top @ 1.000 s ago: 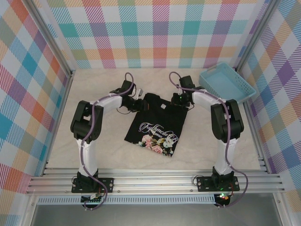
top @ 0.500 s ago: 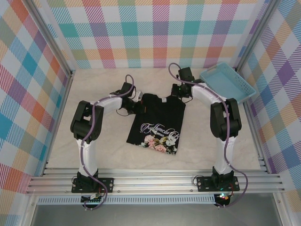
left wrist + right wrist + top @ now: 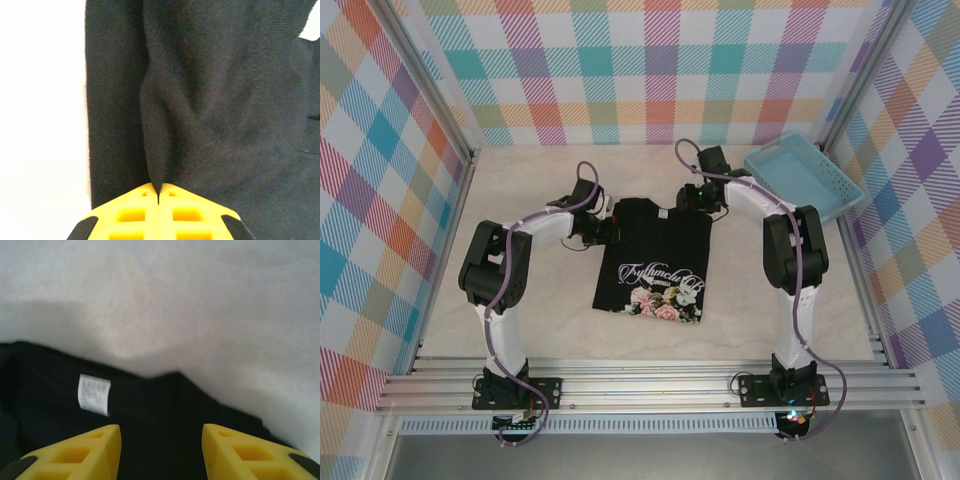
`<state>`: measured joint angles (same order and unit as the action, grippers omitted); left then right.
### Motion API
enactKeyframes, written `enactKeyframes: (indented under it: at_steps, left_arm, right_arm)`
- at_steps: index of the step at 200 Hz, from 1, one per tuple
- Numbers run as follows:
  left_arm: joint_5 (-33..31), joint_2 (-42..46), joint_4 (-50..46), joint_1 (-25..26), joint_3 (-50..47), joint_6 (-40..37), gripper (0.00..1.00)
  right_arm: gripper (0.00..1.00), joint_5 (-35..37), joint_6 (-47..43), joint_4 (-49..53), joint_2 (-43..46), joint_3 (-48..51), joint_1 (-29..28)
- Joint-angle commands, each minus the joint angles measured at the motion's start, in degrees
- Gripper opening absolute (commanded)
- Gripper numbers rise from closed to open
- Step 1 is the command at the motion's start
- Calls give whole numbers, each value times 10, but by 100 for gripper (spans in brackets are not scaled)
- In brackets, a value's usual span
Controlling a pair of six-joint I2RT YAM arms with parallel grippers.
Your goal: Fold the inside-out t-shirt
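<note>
**A:** From above, where does it stand?
**B:** The t-shirt (image 3: pixel 655 255) lies mid-tabletop (image 3: pixel 570 330) as a narrow black oblong, print up at its near end. The left fingers (image 3: pixel 604 229) sit at its far left corner and the right fingers (image 3: pixel 692 200) at its far right. A blue basket (image 3: pixel 802 180) sits well apart.

**A:** Left wrist?
**B:** The fingers are closed, pinching a ridge of black cloth.

**A:** Right wrist?
**B:** The fingers stand apart, holding nothing, over the far edge near a white label (image 3: pixel 94 394).

**A:** Progress?
**B:** I'd judge the sides are folded in. Folding it shorter, end to end, seems left.
</note>
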<state>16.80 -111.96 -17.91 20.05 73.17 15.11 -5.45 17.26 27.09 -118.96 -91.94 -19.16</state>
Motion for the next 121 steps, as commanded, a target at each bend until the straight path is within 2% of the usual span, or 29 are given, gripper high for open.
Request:
enactKeyframes:
  at_steps: [1,20,43,70,121]
  left_arm:
    - [-60,25,-3,-8,-10,11,8]
    - [-68,44,3,-7,-19,15,34]
    - [-79,87,3,-7,-50,19,48]
    - [-74,143,7,-7,-115,31,57]
    - [80,133,38,-3,-189,72,56]
  right_arm:
    - [47,-37,-9,2,72,48,1]
    - [47,-38,-9,7,113,105,1]
    - [48,-28,-4,13,157,170,1]
    - [49,-81,16,-9,181,221,-9]
    - [49,-112,31,-12,149,228,-40]
